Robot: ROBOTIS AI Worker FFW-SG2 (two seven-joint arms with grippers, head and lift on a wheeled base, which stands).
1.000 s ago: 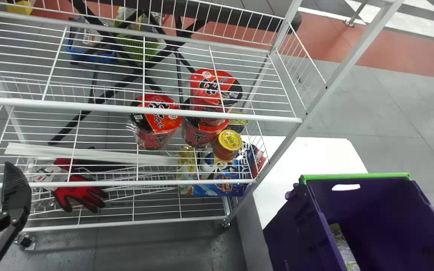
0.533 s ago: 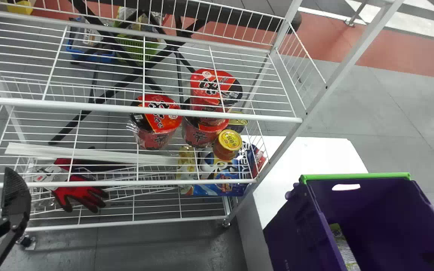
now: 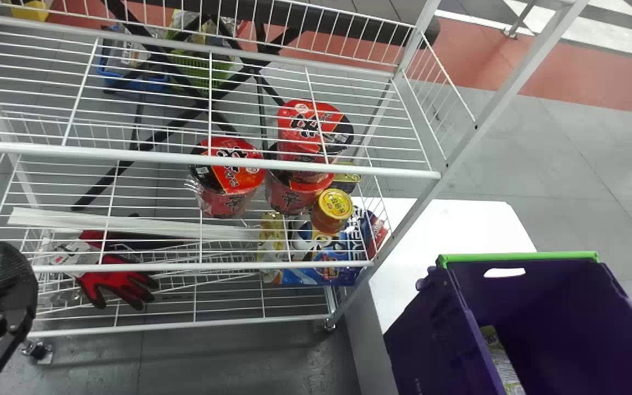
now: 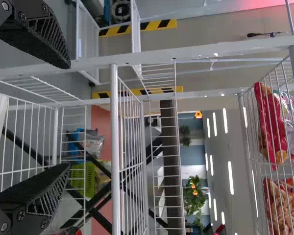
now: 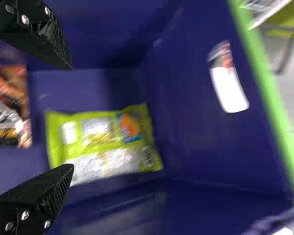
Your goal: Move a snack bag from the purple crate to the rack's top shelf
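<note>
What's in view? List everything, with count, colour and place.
wire rack: 1, white, before the robot
crate: 1, purple, green-edged, on the table
table: 1, white, right of the rack
flat bag: 1, yellow-green, in the crate
second bag: 1, red and brown, in the crate
shelf bags: at least 2, reddish, high wire shelf
tubs: 3, red and black, rack
can: 1, yellow-lidded, beside the tubs
pack: 1, mostly blue, lower rack
glove: at least 1, red and black, lower rack
baskets: 2, green and blue, behind the rack
left gripper: 1, black, by the rack
right gripper: 1, black, at the crate
</note>
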